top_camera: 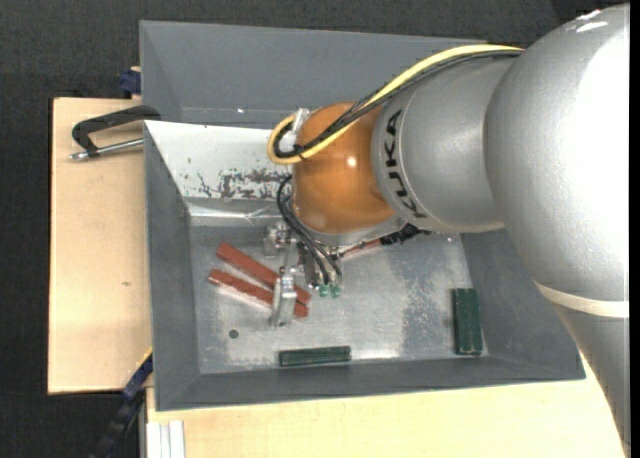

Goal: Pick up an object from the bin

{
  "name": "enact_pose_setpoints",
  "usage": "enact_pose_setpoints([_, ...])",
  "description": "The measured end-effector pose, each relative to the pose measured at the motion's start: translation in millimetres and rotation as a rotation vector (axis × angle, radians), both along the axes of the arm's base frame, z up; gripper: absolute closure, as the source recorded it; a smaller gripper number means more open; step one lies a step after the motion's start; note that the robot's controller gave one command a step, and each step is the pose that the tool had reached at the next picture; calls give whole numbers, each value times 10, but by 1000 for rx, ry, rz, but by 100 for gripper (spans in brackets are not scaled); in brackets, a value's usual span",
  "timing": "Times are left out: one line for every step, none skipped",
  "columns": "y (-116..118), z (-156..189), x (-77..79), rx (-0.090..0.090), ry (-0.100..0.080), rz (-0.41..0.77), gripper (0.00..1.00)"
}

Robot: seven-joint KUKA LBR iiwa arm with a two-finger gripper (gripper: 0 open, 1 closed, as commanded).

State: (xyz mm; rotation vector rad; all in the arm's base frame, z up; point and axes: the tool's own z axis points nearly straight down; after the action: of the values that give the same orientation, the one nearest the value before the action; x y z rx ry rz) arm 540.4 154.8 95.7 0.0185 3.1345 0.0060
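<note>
Looks down into a grey metal bin [166,276], with a silver KUKA arm [480,146] stretched across it and an orange wrist cover [335,181] at the arm's end. Holds the gripper [288,298] low over the right-hand end of a pair of reddish-brown flat strips [240,274], which lie side by side on a slant on the bin floor. Seems to touch, or nearly touch, that end (contact unclear from above). Cannot tell whether the jaws are spread or pressed together, nor whether anything sits between them.

Leaves two other things well apart from the strips: a dark green bar [315,355] below them by the front wall, and a dark green block [466,321] far to their right.

Reads as the reach-and-grasp step, with the strips flat on the floor and nothing lifted yet. Calls next, most likely, for closing squarely across one strip's narrow width and then rising straight up, minding that the neighbouring strip could drag along.
</note>
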Motion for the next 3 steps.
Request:
enact_pose_setpoints([-178, -240, 622, -2, 1, 231, 100])
enact_pose_setpoints([-178, -240, 622, -2, 1, 231, 100])
enact_pose_setpoints([-69, -239, 593, -5, 0, 292, 100])
